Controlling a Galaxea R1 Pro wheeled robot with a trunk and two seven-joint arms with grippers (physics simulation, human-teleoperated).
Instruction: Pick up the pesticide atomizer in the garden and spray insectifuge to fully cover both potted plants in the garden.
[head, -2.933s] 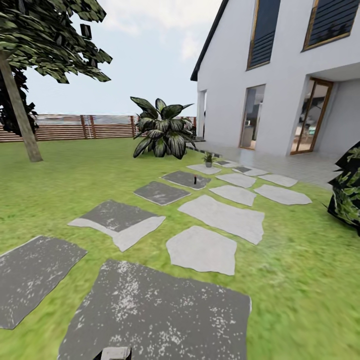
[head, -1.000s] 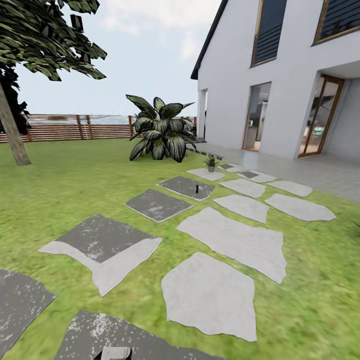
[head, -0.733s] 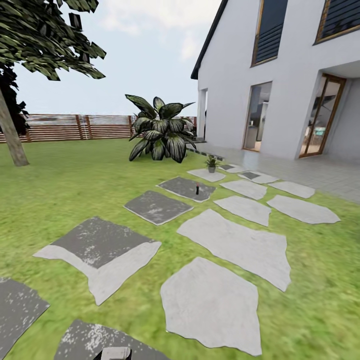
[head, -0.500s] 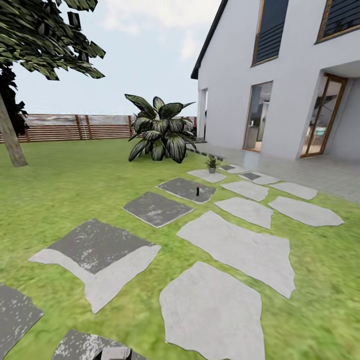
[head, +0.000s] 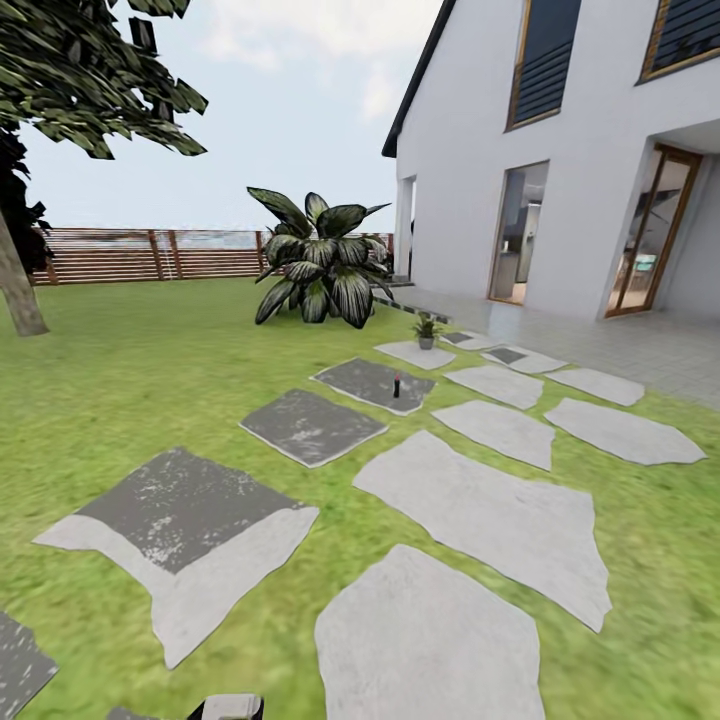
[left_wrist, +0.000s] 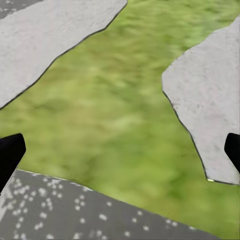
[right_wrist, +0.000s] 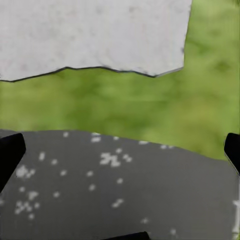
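Standing atomizer (head: 397, 384) on dark slab (head: 372, 384), garden (head: 150, 380).

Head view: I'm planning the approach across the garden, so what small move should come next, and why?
Probably keep rolling forward along the paving slabs toward the small dark bottle-like object, likely the atomizer, standing on a dark slab far ahead. Both grippers, left and right, are open and empty over grass, so nothing is in reach yet.

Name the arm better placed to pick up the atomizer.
Neither yet. The atomizer stands far ahead on a dark slab. Both the left gripper and right gripper have open jaws over nearby paving. It sits slightly right of centre, so tentatively right.
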